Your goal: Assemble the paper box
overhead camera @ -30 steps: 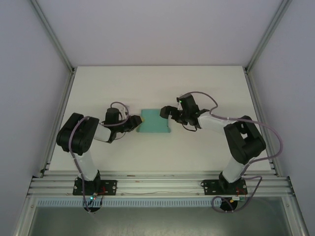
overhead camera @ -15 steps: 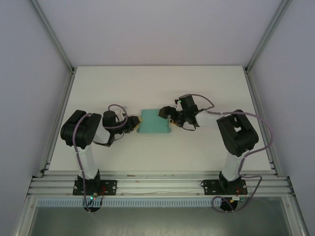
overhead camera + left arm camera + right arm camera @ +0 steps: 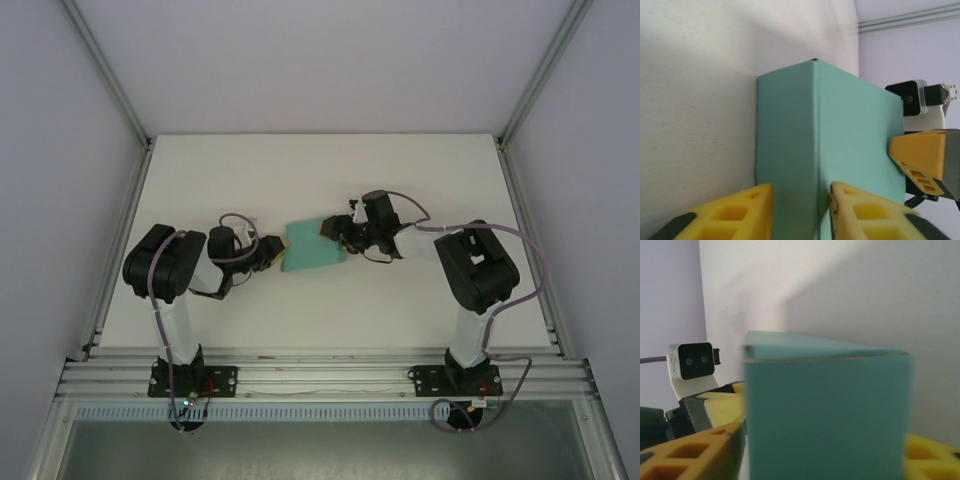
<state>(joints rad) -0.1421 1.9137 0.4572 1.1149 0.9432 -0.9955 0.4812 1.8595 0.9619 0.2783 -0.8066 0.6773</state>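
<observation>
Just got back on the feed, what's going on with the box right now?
Both arms are working on the teal paper box, which is folded into a rectangular shape and sits in the middle of the table. The right gripper has a finger on either side of the box's right end and grips it. The left gripper is at the opposite end, with a corner edge of the box between its fingers. I can't tell whether it is pinching.

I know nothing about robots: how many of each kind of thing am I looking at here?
Teal paper box: 1
Robot arms: 2 (left arm, right arm)
Grippers: 2 (left gripper, right gripper)
Table: 1
Total: 6
</observation>
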